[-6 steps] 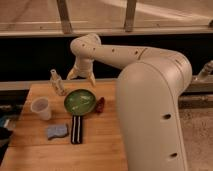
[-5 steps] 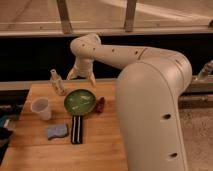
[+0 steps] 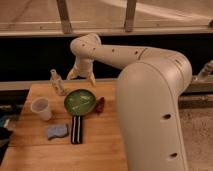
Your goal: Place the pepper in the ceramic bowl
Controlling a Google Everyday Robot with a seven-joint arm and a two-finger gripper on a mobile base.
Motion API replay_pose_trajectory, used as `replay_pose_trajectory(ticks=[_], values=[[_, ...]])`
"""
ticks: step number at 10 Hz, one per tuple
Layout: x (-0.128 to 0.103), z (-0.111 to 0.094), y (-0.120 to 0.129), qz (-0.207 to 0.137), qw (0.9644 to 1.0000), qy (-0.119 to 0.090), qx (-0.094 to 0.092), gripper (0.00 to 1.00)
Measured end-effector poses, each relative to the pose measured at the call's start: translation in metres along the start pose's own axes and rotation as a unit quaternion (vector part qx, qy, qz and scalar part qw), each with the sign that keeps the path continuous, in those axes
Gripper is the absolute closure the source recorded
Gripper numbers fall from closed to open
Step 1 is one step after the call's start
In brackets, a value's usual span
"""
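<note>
The green ceramic bowl [image 3: 80, 101] sits in the middle of the wooden table [image 3: 100, 142]. The small dark red pepper [image 3: 100, 105] lies on the table just right of the bowl, touching or nearly touching its rim. My gripper [image 3: 81, 76] hangs above the table's far edge, behind the bowl and a little up from it. Its two pale fingers are spread apart and hold nothing.
A small clear bottle [image 3: 57, 82] stands at the back left. A translucent white cup [image 3: 41, 108] stands left of the bowl. A blue sponge [image 3: 57, 131] and a black striped strip [image 3: 76, 129] lie in front of the bowl. My large white arm covers the table's right side.
</note>
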Motion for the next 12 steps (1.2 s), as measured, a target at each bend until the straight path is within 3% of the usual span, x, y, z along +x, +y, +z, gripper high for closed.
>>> replay_pose_trajectory(ticks=[10, 12], values=[[0.0, 0.0, 0.0, 0.0, 1.0, 0.0, 0.0, 0.2], [-0.001, 0.005, -0.013, 0.017, 0.9998, 0.003, 0.006, 0.2]])
